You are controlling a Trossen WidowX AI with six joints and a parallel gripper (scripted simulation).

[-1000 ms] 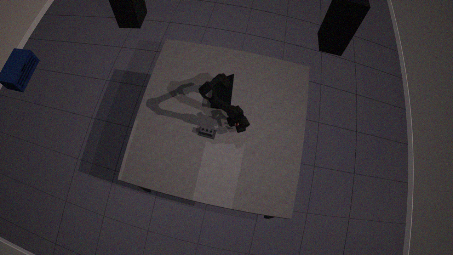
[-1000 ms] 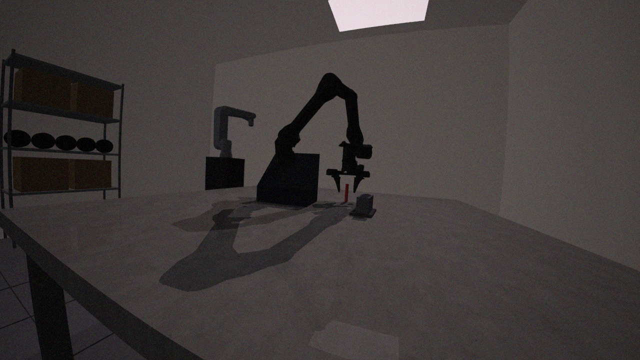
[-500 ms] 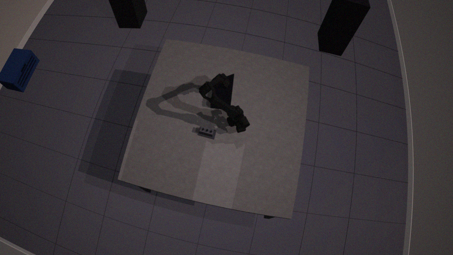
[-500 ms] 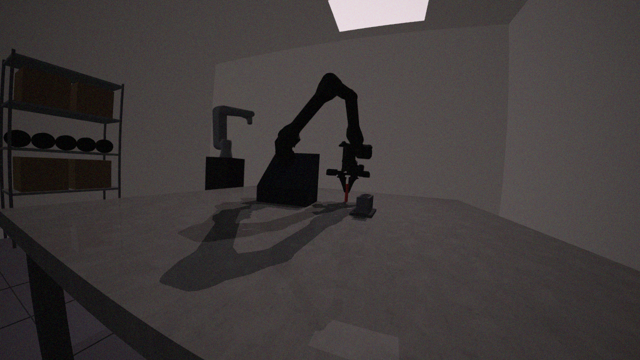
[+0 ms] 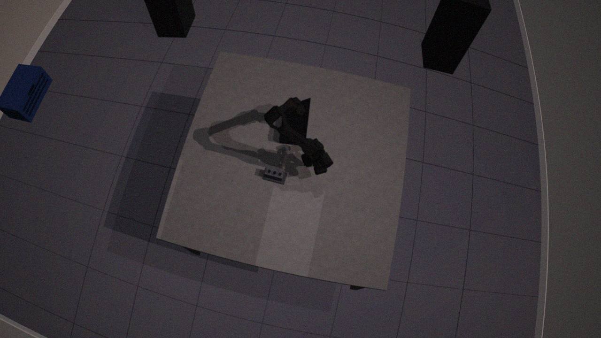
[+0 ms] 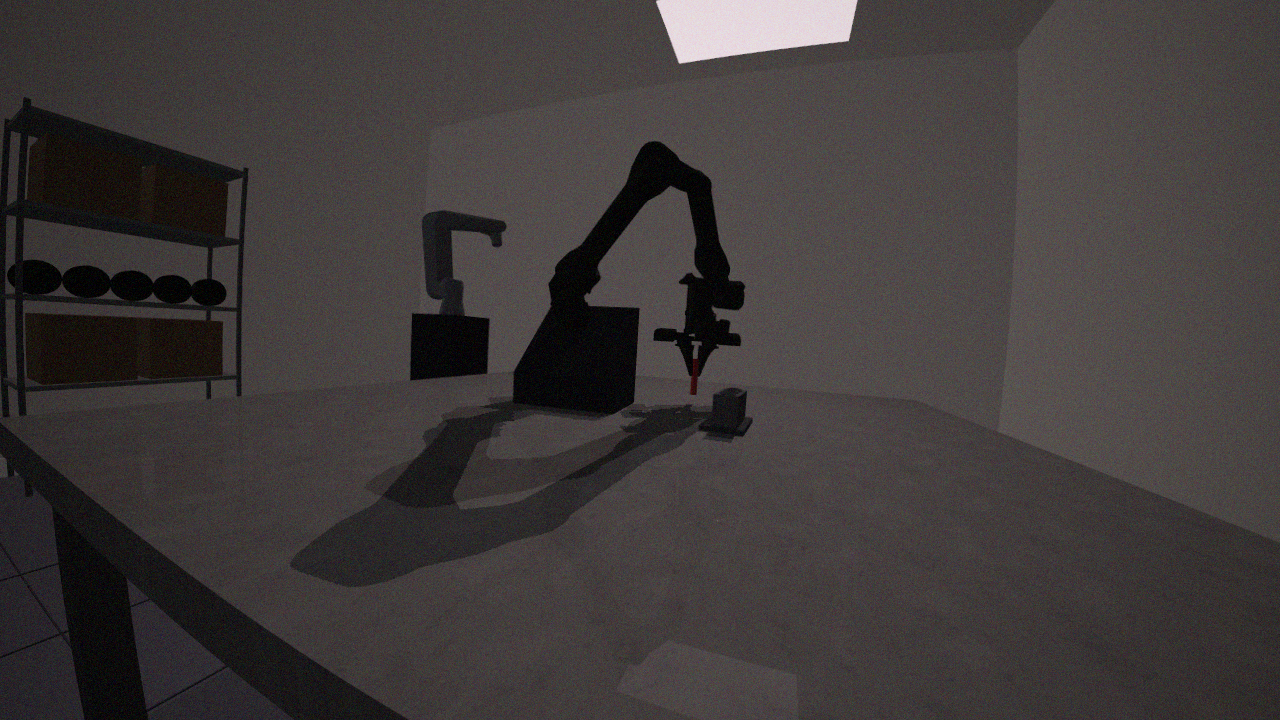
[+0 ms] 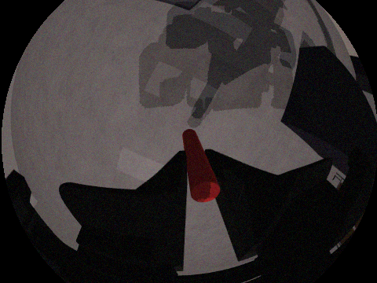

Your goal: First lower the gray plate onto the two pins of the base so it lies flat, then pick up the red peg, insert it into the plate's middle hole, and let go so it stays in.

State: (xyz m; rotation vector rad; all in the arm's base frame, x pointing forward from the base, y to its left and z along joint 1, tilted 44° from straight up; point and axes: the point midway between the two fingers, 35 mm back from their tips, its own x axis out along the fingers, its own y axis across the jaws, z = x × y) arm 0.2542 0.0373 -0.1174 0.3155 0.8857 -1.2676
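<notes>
Red peg (image 6: 694, 377) (image 7: 195, 161) is in the hand (image 5: 318, 160) (image 6: 694, 368) (image 7: 195, 156), pinched between the two fingertips. Long axis close to upright, roughly in line with the fingers; one end pokes out below the tips, pointing down at the counter (image 5: 357, 168) (image 6: 895, 537) (image 7: 78, 79). Exterior and wrist views put that lower end just above the surface, not touching. Top view: peg hidden under the wrist. Hand pose: fingers down, nearly vertical. Arm (image 5: 294, 133) (image 6: 617, 213) rises from its black pedestal (image 5: 305, 121) (image 6: 590, 358) (image 7: 326, 86), elbow high and bent, forearm dropping steeply to the wrist. Near the hand, off to one side and lower: gray plate (image 5: 274, 172) (image 6: 730, 394), three dark round spots in a row on top, sitting on the base (image 5: 280, 181) (image 6: 713, 428) (image 7: 188, 3). Plate looks level; can't make out the pin fit. Pedestal is behind the hand, farther off than the base.
</notes>
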